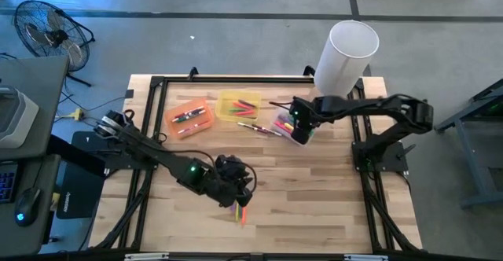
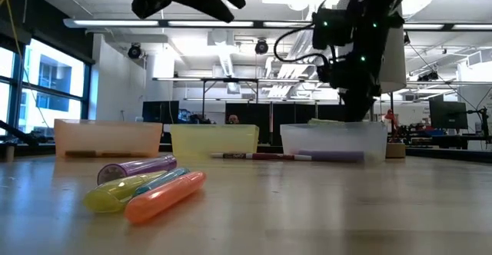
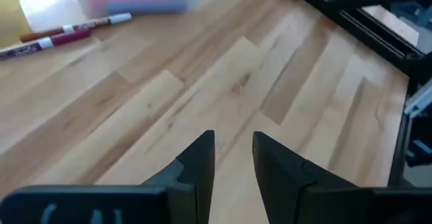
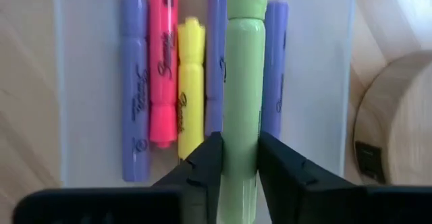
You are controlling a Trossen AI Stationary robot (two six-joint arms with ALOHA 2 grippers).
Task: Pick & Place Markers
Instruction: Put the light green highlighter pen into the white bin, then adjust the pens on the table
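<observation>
Several markers (image 2: pixel 146 184) in purple, yellow, teal and orange lie in a heap on the wood near the table's near edge (image 1: pixel 240 212). My left gripper (image 3: pixel 233 155) hovers well above and beside the heap (image 1: pixel 236 184), open by a narrow gap and holding nothing. My right gripper (image 4: pixel 239 158) is at the clear bin (image 1: pixel 289 129), shut on a light green marker (image 4: pixel 243 82). Purple, pink and yellow markers (image 4: pixel 162 82) lie side by side on the bin's floor. Two more markers (image 1: pixel 258 128) lie on the table beside that bin. My right gripper pinches the light green marker's barrel (image 4: pixel 240 140) between its two fingers, coming from above and pointing down into the clear bin. The marker runs out past the fingers, parallel to the markers lying in the bin. Whether it rests on them or is lifted clear, I cannot tell.
An orange bin (image 1: pixel 191 118) and a yellow bin (image 1: pixel 238 106), both holding markers, stand in a row with the clear bin (image 2: pixel 333 141) toward the far edge. A tall white cylinder (image 1: pixel 346 56) stands at the far right corner. Bare wood spans the table's middle and right.
</observation>
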